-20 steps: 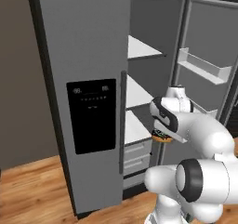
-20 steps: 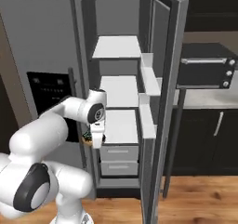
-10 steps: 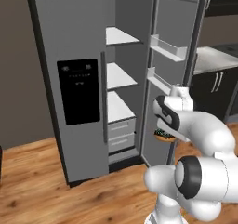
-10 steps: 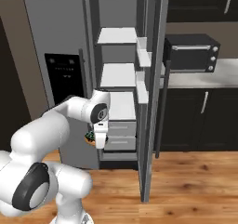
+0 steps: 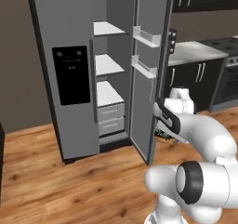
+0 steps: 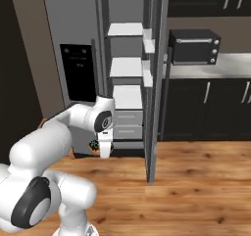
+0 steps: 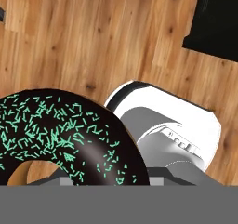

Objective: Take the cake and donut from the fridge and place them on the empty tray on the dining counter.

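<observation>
We find the gripper [image 6: 103,146] hanging low over the wood floor [image 5: 69,186], in front of the fridge [image 5: 69,74] and clear of it. The hand view shows the donut [image 7: 65,139] pressed close against the lens, icing and green speckles uppermost. We judge the jaws closed on the donut, since it sits right at the hand above bare floor with nothing else to hold it up. The finger tips themselves show on either side of the ring's band, one in the hole and one at the outer edge.

The step in hand is carriage: the donut is out of the fridge and has to reach the tray on the dining counter. To do it well we would hold the wrist level, keep the grip unchanged (icing is soft and a ring can swing on a narrow pinch), and clear the open door [image 5: 146,79] before swinging the arm wide.

Hidden or unclear: in both base views the donut is only a dark speckled fleck at the hand, partly behind the forearm. The fridge shelves [image 6: 126,67] look bare from here, though their rear corners and the drawers cannot be checked, so the cake's whereabouts cannot be confirmed.
</observation>
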### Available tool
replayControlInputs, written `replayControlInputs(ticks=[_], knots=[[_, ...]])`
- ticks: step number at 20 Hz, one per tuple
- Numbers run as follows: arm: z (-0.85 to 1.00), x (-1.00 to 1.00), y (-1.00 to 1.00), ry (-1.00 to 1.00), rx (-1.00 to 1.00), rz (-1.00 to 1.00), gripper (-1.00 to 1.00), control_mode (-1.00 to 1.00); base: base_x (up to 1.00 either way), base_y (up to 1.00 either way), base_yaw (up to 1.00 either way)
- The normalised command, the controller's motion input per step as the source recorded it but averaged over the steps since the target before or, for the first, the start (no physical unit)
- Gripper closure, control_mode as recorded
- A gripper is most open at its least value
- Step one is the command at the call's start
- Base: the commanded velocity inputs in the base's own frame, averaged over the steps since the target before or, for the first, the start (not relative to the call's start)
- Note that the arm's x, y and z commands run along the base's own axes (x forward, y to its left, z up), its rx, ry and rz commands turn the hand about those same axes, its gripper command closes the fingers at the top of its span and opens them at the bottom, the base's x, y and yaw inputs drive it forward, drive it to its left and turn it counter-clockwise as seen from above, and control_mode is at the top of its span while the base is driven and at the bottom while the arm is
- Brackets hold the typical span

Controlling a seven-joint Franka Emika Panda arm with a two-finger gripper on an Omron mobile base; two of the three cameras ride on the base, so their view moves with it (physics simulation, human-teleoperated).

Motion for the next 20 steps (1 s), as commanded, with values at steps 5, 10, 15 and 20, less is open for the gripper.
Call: replayControlInputs(ticks=[5,10,15,20], knots=[[0.0,0.0,0.0,0.0,0.0,0.0,1.0,1.0,-0.88,0.16,-0.03],[0.0,0.0,0.0,0.0,0.0,0.0,1.0,1.0,-0.86,0.27,-0.07],[0.0,0.0,0.0,0.0,0.0,0.0,1.0,1.0,-0.83,0.35,-0.11],[0.0,0.0,0.0,0.0,0.0,0.0,1.0,1.0,-0.79,0.12,-0.03]])
